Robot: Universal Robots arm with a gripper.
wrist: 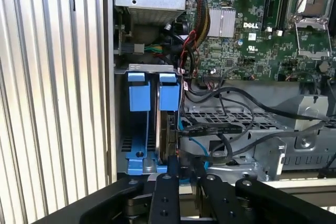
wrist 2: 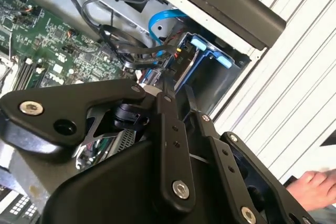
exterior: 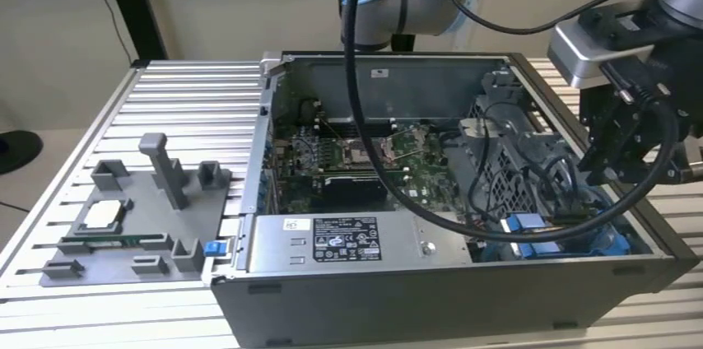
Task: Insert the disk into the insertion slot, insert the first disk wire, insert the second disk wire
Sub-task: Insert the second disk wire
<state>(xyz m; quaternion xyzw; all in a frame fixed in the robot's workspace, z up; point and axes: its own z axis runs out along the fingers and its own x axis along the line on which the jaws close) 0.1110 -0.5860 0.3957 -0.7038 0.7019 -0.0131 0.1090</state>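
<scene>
The one gripper (exterior: pixel 621 164) hangs at the right side of the exterior view, over the lower right corner of the open computer case (exterior: pixel 439 300). It is open and holds nothing.

Just under it, in the first wrist view, one disk (wrist: pixel 164 129) stands on its edge inside the insertion slot (wrist: pixel 137 148), right beside the blue rail. Two blue tabs (wrist: pixel 139 90) stand side by side at the far end of the slot. One flat black connector (wrist: pixel 210 128) reaches the disk's edge (if it is fully plugged, I cannot tell). Several black wires run from there over the one grey metal drive cage (wrist: pixel 252 124).

Further out lies the green motherboard (wrist: pixel 252 24). One silver power-supply box (exterior: pixel 329 242) sits at the lower centre of the exterior view.

The case stands on a slatted metal table (exterior: pixel 187 94). One grey parts tray (exterior: pixel 121 234) lies at the lower left of that view, apart from the case.

In the second wrist view, one hand (wrist 2: pixel 315 187) of a person rests on the table.
</scene>
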